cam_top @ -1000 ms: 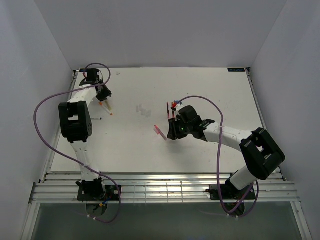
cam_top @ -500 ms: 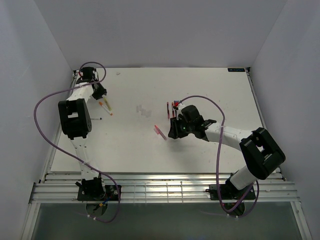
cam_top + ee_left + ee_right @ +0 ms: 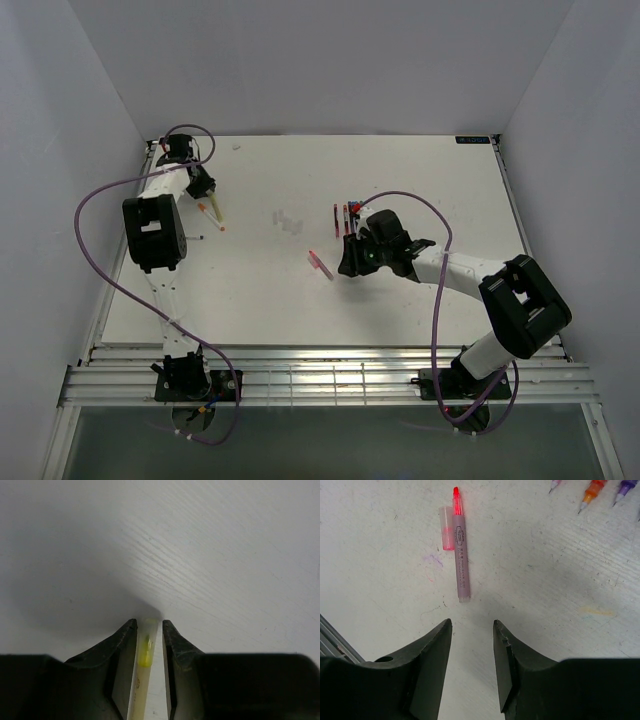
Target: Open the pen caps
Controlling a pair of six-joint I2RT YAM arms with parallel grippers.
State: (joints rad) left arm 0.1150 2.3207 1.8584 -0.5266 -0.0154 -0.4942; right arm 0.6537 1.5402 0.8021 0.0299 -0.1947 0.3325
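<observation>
My left gripper [image 3: 205, 192] is at the far left of the table. In the left wrist view its jaws [image 3: 148, 621] stand narrow around a pale yellow pen [image 3: 145, 655] with its clear cap on, lying lengthwise between them. The pen rests against the left finger, and only a sliver of table shows at the right finger. The pen also shows in the top view [image 3: 213, 216]. My right gripper [image 3: 472, 622] is open and empty. Just beyond it lies a pink pen [image 3: 461, 555] with its nib bare, and its pink cap [image 3: 447, 527] lies beside it.
Several uncapped pens lie in a cluster [image 3: 346, 214] behind the right gripper. Their orange [image 3: 592, 491] and purple [image 3: 622, 487] nibs show at the top right of the right wrist view. A small dark piece [image 3: 200, 238] lies near the left arm. The table's near rail [image 3: 335, 640] is at the left of the right wrist view.
The left arm has shifted slightly back and to the left. The right gripper has hardly moved. The pink pen has not moved.
</observation>
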